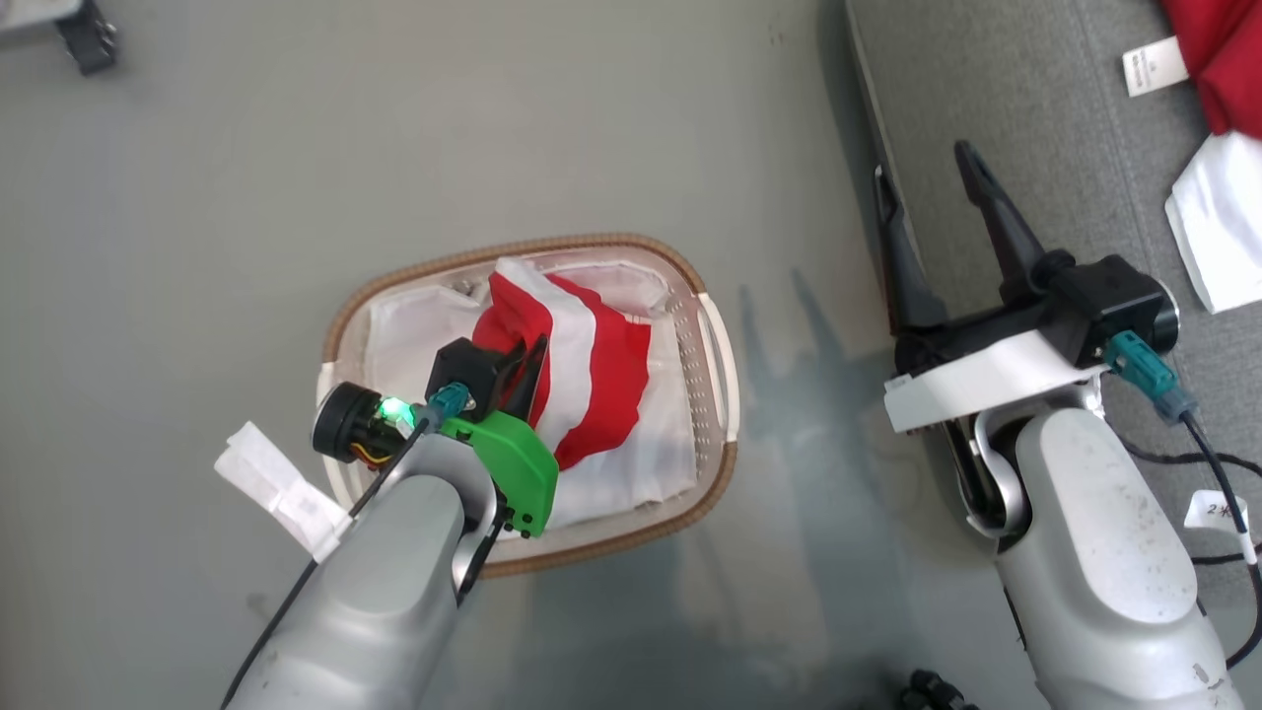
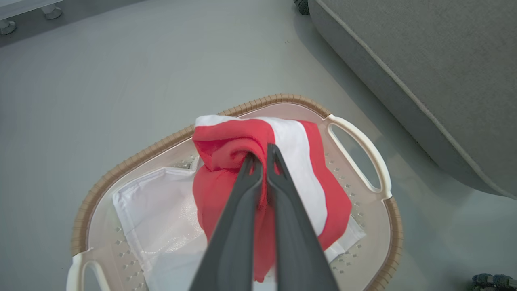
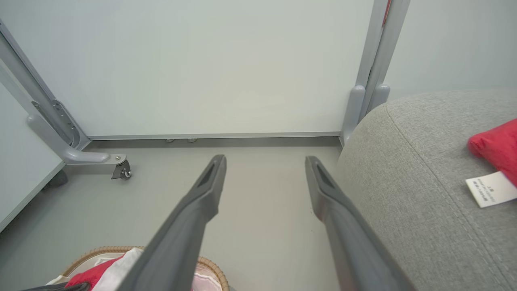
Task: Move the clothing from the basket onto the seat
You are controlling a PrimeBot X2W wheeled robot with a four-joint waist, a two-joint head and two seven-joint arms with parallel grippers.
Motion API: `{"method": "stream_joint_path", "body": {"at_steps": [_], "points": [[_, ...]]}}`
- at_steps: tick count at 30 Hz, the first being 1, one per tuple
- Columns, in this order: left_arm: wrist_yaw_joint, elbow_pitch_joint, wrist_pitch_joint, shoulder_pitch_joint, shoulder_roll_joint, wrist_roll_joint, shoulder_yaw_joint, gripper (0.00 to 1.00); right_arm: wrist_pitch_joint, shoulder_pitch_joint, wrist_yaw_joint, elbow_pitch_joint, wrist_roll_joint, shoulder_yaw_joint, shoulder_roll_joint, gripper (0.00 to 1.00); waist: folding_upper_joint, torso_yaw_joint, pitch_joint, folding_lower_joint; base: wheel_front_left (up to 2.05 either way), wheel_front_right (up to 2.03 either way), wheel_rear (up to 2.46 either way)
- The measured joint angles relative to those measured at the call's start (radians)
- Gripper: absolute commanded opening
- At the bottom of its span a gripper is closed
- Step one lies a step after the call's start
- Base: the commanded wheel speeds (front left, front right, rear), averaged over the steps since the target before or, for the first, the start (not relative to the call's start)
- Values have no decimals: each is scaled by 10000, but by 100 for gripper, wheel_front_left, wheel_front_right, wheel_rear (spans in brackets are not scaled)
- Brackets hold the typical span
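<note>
One red-and-white garment (image 2: pixel 311 173) lies in the basket (image 2: pixel 133 161), seemingly on white sheeting (image 2: pixel 157 210), pinched by left tool (image 2: pixel 260 151); right tool (image 3: pixel 264 161) spread.

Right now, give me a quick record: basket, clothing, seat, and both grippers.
basket: on the floor beside the seat, white sheet inside
garment: red and white, bunched up in the basket
seat: grey, with red clothing lying on it
left gripper: shut on the garment
right gripper: open, holding nothing, by the seat's edge

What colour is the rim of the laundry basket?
The rim is brown with a woven look; best seen in the left wrist view.
</note>
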Motion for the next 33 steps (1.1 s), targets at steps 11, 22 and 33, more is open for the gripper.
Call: {"method": "stream_joint_path", "body": {"at_steps": [11, 22, 33], "points": [[117, -2157, -12, 1220, 82, 529, 1012, 0, 0, 770, 0, 286, -113, 25, -2, 100, 0, 480, -1609, 0, 0, 0, 0], [119, -3902, -10, 2057, 132, 1051, 1977, 0, 0, 1334, 0, 481, -201, 270, 0, 100, 0, 746, -2813, 0, 0, 0, 0], [10, -5317, -10, 2698, 111, 1427, 2598, 0, 0, 2041, 0, 671, -178, 458, -2, 100, 0, 867, -3724, 0, 0, 0, 0]]}}
